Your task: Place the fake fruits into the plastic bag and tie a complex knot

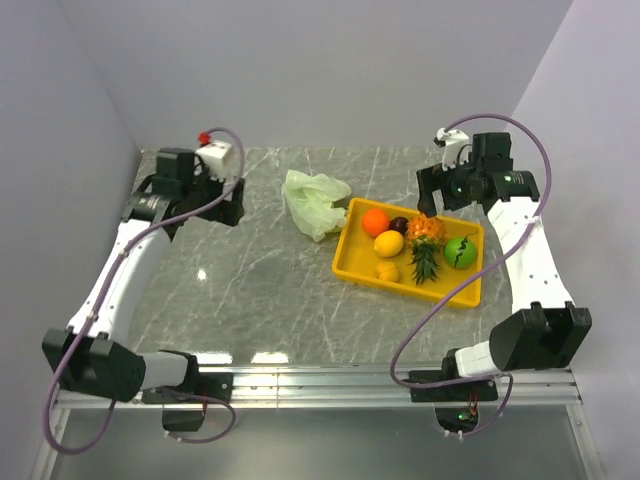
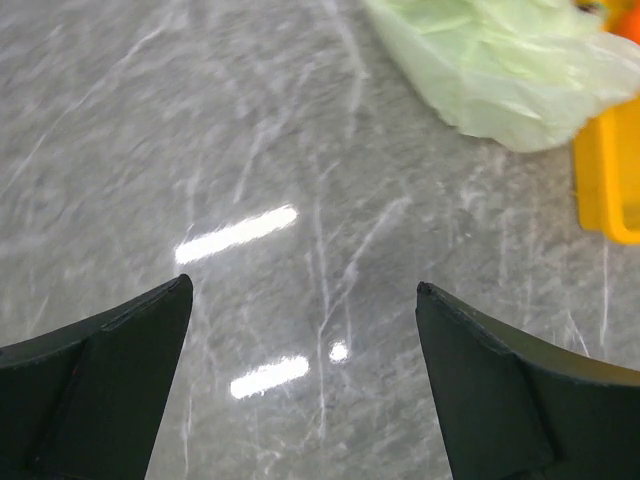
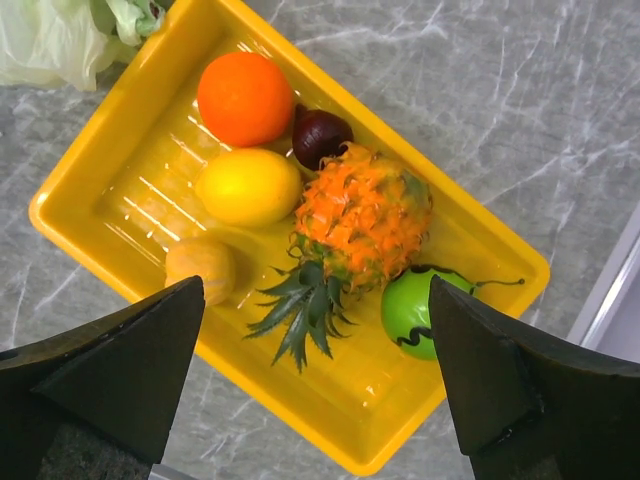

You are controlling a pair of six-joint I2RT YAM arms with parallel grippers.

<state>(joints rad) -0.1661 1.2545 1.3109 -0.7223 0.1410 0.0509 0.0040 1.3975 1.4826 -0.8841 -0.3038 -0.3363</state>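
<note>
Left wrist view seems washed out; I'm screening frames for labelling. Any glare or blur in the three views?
Left wrist: bright reflection streaks on the table, whole image slightly soft. Top external: small glare spots near the table's front edge. Right wrist: fake fruits and yellow tray sharp, evenly lit.

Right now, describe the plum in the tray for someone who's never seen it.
Find the yellow rectangular plastic tray right of the crumpled pale-green bag. Near its far rim, between the round orange ball and the orange spiky pineapple, sits the small plum. It alone is dark maroon.
</note>
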